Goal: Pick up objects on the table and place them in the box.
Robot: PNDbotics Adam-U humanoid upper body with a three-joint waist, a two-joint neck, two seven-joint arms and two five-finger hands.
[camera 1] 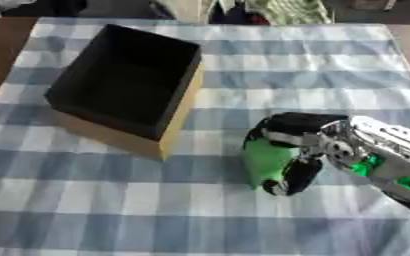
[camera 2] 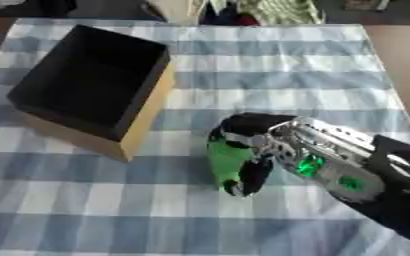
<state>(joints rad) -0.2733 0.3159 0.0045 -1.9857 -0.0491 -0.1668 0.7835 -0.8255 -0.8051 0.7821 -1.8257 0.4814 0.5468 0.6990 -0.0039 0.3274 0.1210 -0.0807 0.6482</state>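
Right hand, fingers curled round a green object on the desk, right of the box. Risk: object slips during lift or strikes the box wall.

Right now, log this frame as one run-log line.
right hand: curled round green object on checked cloth | box: open, looks empty, left of hand | left hand: not in view

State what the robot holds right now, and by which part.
The right hand is curled round a green object, gripping its upper part and right side. It is not lifted off the cloth.
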